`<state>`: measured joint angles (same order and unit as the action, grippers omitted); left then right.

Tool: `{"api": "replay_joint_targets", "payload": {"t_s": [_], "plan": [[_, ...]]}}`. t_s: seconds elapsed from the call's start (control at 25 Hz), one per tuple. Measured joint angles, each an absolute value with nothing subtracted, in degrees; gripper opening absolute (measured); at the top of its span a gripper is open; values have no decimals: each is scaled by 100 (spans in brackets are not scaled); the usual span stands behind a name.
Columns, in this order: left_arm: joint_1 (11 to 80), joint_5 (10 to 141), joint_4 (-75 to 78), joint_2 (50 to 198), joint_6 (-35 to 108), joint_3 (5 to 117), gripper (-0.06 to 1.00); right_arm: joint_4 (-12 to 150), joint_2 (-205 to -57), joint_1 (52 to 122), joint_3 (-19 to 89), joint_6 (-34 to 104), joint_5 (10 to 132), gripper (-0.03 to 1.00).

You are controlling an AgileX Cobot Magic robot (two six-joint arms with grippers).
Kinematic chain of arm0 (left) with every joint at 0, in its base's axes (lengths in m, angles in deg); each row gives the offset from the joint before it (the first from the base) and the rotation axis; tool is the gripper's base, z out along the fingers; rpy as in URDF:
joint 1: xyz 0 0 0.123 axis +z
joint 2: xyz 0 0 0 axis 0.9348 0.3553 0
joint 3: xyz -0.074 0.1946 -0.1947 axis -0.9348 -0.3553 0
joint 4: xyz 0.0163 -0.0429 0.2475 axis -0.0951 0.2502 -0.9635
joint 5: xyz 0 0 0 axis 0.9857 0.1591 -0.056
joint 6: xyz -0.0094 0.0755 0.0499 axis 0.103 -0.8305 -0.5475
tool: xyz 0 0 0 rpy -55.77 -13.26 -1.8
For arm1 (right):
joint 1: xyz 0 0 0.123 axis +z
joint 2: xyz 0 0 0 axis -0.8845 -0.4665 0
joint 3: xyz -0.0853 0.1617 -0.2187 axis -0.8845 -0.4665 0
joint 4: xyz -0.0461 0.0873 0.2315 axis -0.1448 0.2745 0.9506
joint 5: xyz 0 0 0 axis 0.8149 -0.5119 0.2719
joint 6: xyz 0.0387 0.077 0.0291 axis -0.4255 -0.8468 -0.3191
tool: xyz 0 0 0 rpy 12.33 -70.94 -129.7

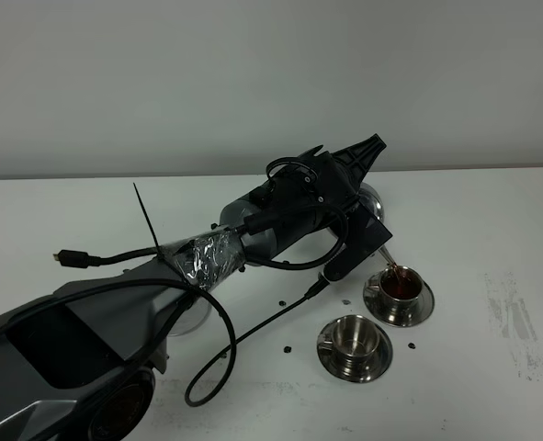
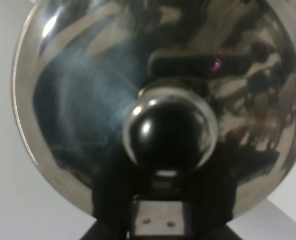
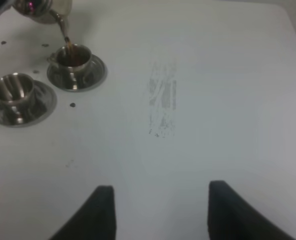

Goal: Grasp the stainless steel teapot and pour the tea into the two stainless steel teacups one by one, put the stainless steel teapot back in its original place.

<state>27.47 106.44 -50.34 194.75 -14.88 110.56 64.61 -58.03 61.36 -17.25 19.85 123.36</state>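
Left arm (image 1: 115,303): stretched from the lower-left corner across the middle of the worktop (image 1: 492,211), with a black cable (image 1: 225,340) looped beside it.

Left end effector (image 1: 363,207): pinched on the stainless steel teapot (image 2: 77,110); dark fingers (image 2: 107,200) sat at either side of the handle mount, just under the lid knob (image 2: 170,135).

Stainless steel teapot: held clear of the worktop and tipped spout-down. Mostly hidden behind the wrist in the high view; filled nearly all of the left wrist view with its shiny dome.

Spout (image 3: 61,21): hung just above the far teacup, with a thin brown stream (image 1: 393,272) running from it into that cup.

Near teacup (image 1: 354,335): stood upright on its saucer (image 1: 331,363), closest to the high camera and left of the other cup; showed only bare steel inside.

Far teacup (image 1: 400,285): stood upright on its own saucer (image 1: 423,308), close behind the near one; held dark red-brown tea.

Dark specks (image 1: 288,349): lay scattered on the worktop around the saucers.

Grey smudge (image 1: 510,312): marked the worktop to the right, apart from both cups.

Right end effector (image 3: 160,215): spread wide, with bare worktop showing between the fingertips (image 3: 100,210). Hung above the worktop well apart from the cups and out of the high view.
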Motion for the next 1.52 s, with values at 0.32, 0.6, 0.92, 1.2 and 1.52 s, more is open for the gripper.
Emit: {"api": "replay_joint_targets", "payload": {"t_s": [0.32, 0.6, 0.92, 1.2, 1.52], "plan": [[2741, 10632, -5057, 19475, -1499, 11056, 25, 6461, -5803, 6136, -1725, 1985, 12336, 44], [2719, 10625, -5063, 19475, -1500, 11056, 25, 6461, -5803, 6136, -1725, 1985, 12336, 44], [2713, 10700, -4843, 19475, -1459, 11056, 25, 6461, -5803, 6136, -1725, 1985, 12336, 44], [2802, 10959, -4538, 19475, -1244, 11056, 25, 6461, -5803, 6136, -1725, 1985, 12336, 44], [3085, 11090, -3377, 19262, -797, 11135, 25, 6461, -5803, 6136, -1725, 1985, 12336, 44]]}}
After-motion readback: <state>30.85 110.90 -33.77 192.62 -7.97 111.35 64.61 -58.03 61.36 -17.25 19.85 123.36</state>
